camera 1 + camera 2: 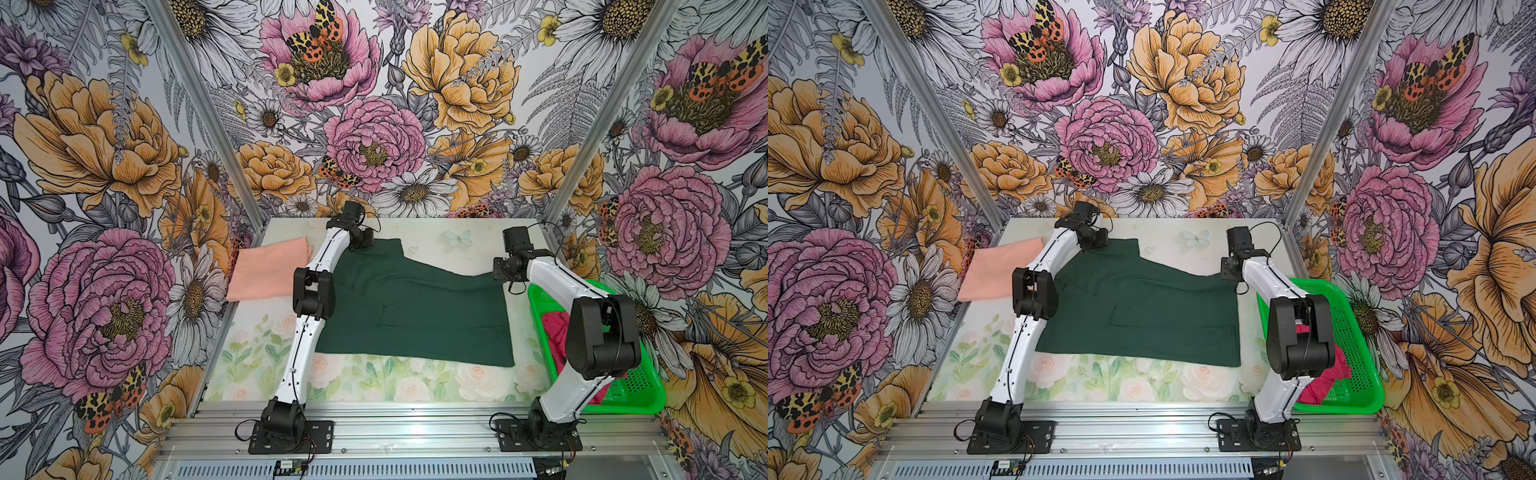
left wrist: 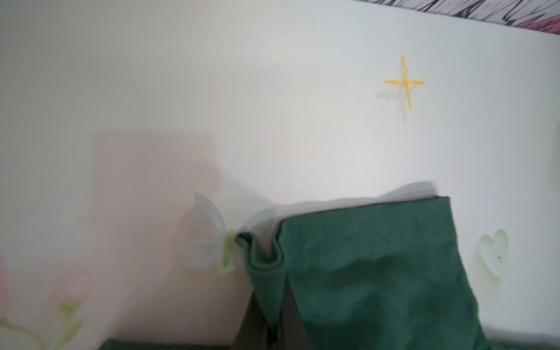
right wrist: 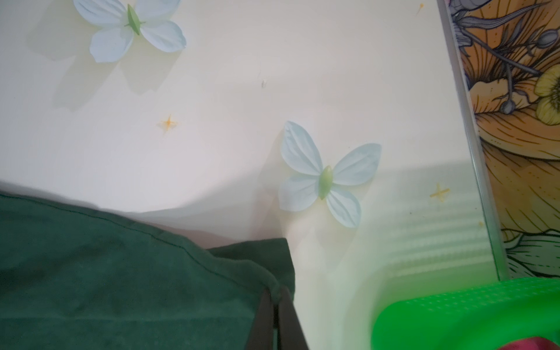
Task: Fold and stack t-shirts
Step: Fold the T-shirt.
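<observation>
A dark green t-shirt lies spread over the middle of the table. My left gripper is at the shirt's far left corner, shut on a pinched fold of the green cloth. At the far right corner my right gripper is shut on the green hem. A pale peach t-shirt lies folded at the far left of the table. A crimson-pink t-shirt sits crumpled in the basket, partly hidden by the right arm.
A bright green perforated basket stands at the table's right edge beside the right arm. Metal frame posts and floral walls enclose the table on three sides. Both arm bases are bolted to the front rail.
</observation>
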